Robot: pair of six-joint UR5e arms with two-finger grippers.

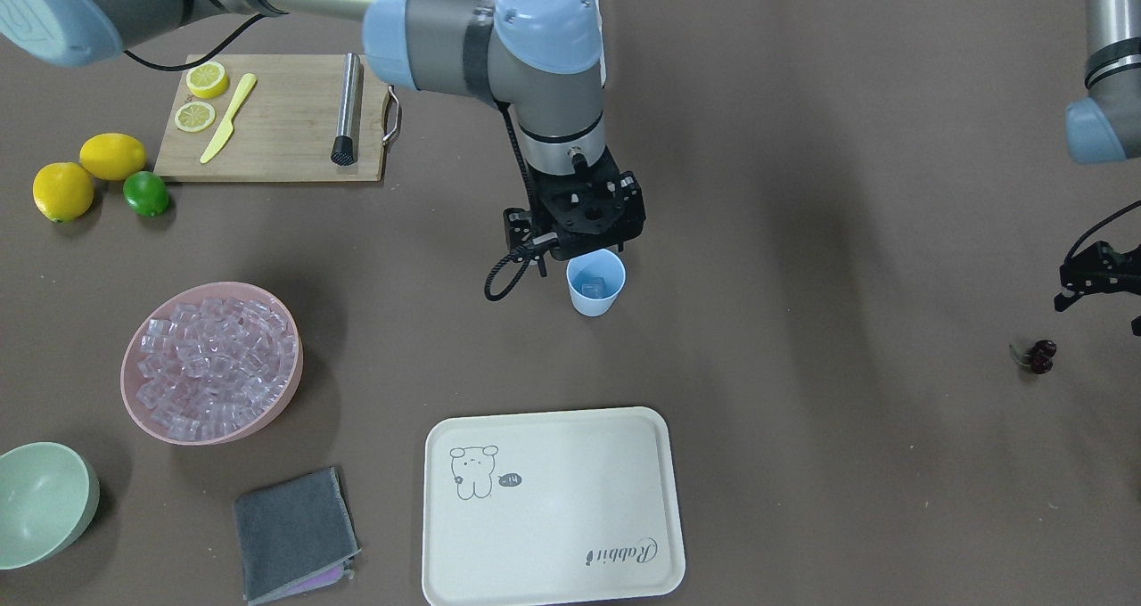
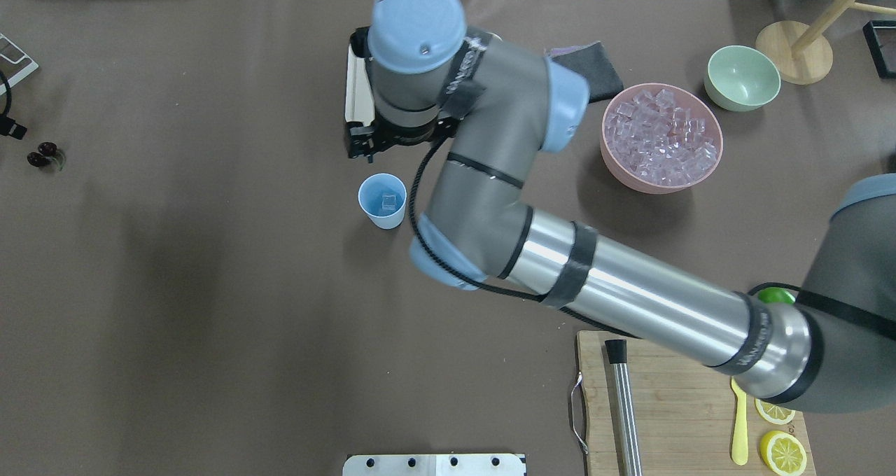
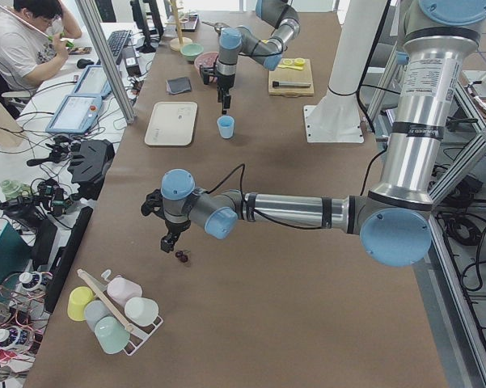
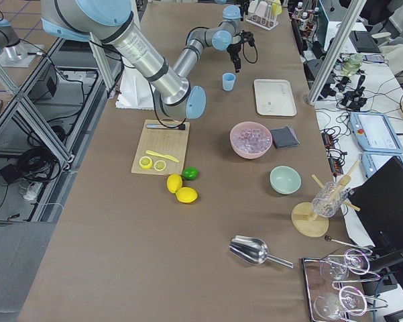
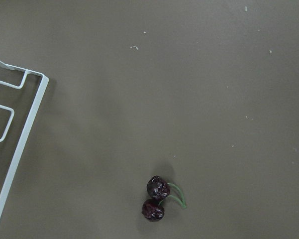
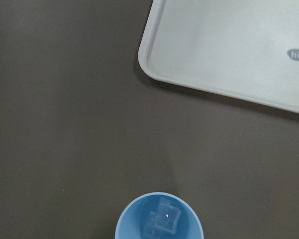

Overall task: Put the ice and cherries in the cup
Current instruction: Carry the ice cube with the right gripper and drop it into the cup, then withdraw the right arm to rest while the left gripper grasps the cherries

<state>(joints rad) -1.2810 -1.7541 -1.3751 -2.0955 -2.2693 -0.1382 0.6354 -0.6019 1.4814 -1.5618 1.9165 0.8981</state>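
One ice cube [image 6: 161,221], perhaps two pressed together, lies at the bottom of the light-blue cup [image 6: 129,225]. The cup stands upright near the middle of the table [image 1: 802,232], not far from the white tray [image 6: 229,45]. The rest of the ice [image 1: 214,356] is heaped in the pink bowl [image 1: 294,383]. The cherries [image 5: 156,196] are not yet in the cup. They lie on the table at the robot's left end, well apart from it.

The right hand [image 1: 584,232] hangs just above and beside the cup. Its fingers are wide open, and it carries nothing. The left hand [image 3: 169,241] hovers near the cherries without touching them, and it is also wide open.

I judge that the cherries are the step in hand. The left hand should come down straight over the pair and close softly on one fruit or on the joined stems. The right arm should first clear the cup. The release should be low over the mouth, because the cup is light and narrow.

The right wrist view looks into the cup and proves the ice. The left wrist view shows the green stems and a white wire rack [image 5: 20,124] near the cherries. The front-facing view shows cup and cherries together, and so the long carry between them.
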